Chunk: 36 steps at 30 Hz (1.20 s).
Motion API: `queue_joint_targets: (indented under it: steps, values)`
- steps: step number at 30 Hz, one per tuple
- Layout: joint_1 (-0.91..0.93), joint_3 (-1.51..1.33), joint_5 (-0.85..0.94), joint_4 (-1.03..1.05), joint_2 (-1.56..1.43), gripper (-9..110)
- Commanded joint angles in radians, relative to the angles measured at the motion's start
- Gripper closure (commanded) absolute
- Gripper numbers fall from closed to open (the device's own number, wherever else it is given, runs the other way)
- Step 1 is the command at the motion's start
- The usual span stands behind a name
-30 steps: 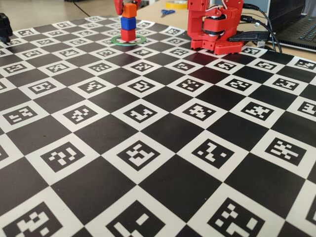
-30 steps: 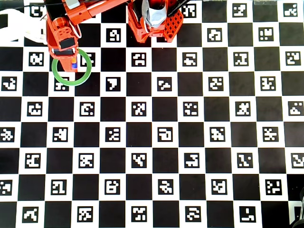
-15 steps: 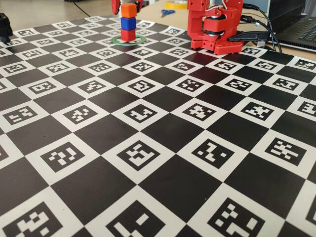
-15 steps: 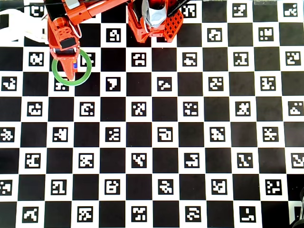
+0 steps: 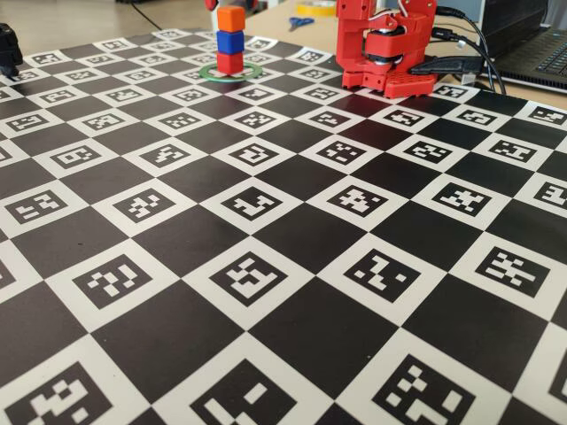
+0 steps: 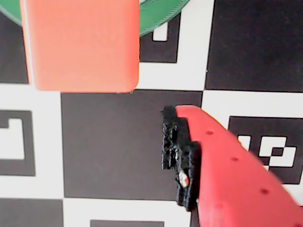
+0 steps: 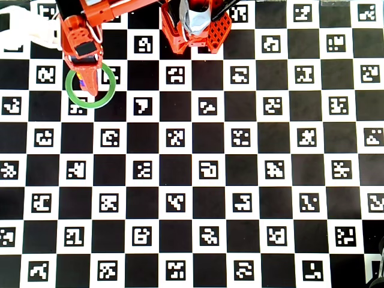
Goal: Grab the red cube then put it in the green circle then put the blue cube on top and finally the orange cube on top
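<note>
In the fixed view the red cube (image 5: 229,62) stands inside the green circle (image 5: 205,72). The blue cube (image 5: 230,42) sits on it and the orange cube (image 5: 231,19) on top, a straight stack of three. The wrist view looks down on the orange cube (image 6: 80,45), with an arc of the green circle (image 6: 161,19) behind it. My gripper (image 6: 97,161) is open and empty above the stack. Only one red finger with a black pad (image 6: 180,156) shows, clear of the cube. In the overhead view my arm covers the stack inside the green circle (image 7: 105,101).
The red arm base (image 5: 385,44) stands at the back right of the checkered marker board (image 5: 292,239). Behind it lie blue scissors (image 5: 299,21), black cables (image 5: 461,62) and a laptop (image 5: 532,40). A black object (image 5: 9,49) sits at the left edge.
My gripper has lifted straight up off the orange cube and almost left the top of the fixed view. The three-cube stack stays standing in the circle.
</note>
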<state>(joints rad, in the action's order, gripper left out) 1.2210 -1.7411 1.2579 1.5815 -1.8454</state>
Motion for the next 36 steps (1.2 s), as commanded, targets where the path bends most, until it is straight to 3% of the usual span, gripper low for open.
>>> queue_joint_targets:
  steps: [1, 16, 36]
  values:
    - [0.015, 0.160, 0.014, 0.072, -0.086, 57]
    - [-0.161, 0.439, -0.247, 0.259, -0.094, 57]
    - [-0.764, 0.330, -0.877, 0.150, -0.066, 61]
